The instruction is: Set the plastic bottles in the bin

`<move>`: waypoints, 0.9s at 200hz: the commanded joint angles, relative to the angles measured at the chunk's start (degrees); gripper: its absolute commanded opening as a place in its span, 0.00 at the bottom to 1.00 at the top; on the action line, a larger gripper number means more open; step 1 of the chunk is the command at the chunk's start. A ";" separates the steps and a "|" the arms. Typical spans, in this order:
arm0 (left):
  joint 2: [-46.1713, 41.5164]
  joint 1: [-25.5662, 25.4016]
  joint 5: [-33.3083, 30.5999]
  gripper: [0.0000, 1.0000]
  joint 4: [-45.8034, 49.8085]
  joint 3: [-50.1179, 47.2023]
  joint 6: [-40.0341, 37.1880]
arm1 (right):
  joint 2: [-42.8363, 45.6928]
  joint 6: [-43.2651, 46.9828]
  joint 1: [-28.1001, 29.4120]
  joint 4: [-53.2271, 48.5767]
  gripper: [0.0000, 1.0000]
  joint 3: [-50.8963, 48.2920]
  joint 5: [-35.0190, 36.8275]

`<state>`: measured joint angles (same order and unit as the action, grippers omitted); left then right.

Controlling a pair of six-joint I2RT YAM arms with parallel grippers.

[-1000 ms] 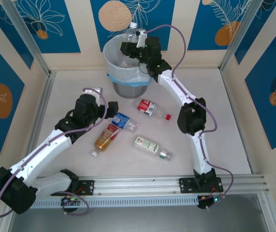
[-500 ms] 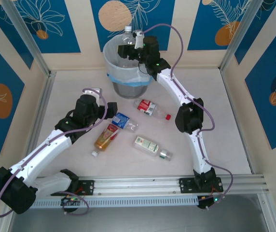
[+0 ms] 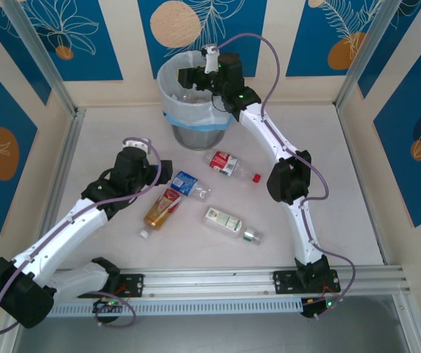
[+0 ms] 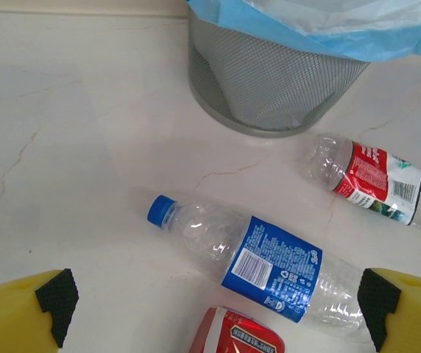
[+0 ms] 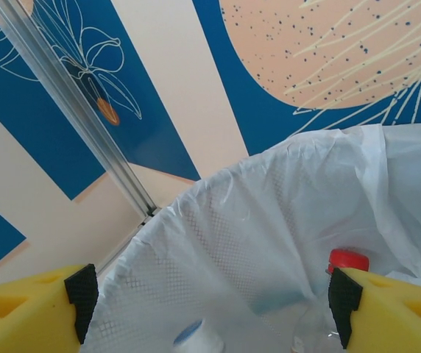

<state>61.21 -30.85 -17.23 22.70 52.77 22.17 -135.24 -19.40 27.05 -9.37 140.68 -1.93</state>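
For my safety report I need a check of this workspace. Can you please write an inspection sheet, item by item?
Surface: pale marble-look table; no spills seen.
Job's things: four plastic bottles lie on the table: blue-label bottle, red-label bottle, gold-red bottle, green-white bottle. The bin holds at least a red-capped bottle.
Clutter: nothing seen.
Grippers: left gripper open, above the blue-label bottle. Right gripper open over the bin, nothing between its fingers.
Cables: a purple cable loops along each arm.
Surroundings: blue and cream wall panels, aluminium frame posts.
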 commanded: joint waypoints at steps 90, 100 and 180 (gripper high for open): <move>0.60 1.34 -2.26 0.99 3.20 1.03 0.84 | 6.68 1.29 0.37 -0.93 0.85 -2.32 0.96; 0.99 1.44 -2.51 0.99 3.62 1.13 1.10 | 7.84 1.66 0.37 -0.92 0.85 -3.77 1.32; 2.97 2.58 -0.82 0.99 1.62 0.63 1.55 | 23.11 3.80 0.29 3.79 0.91 -24.96 2.31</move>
<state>62.94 -29.26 -18.48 24.88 52.77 22.63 -118.41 -17.23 27.05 -8.86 121.75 -0.78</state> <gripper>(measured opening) 0.989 0.904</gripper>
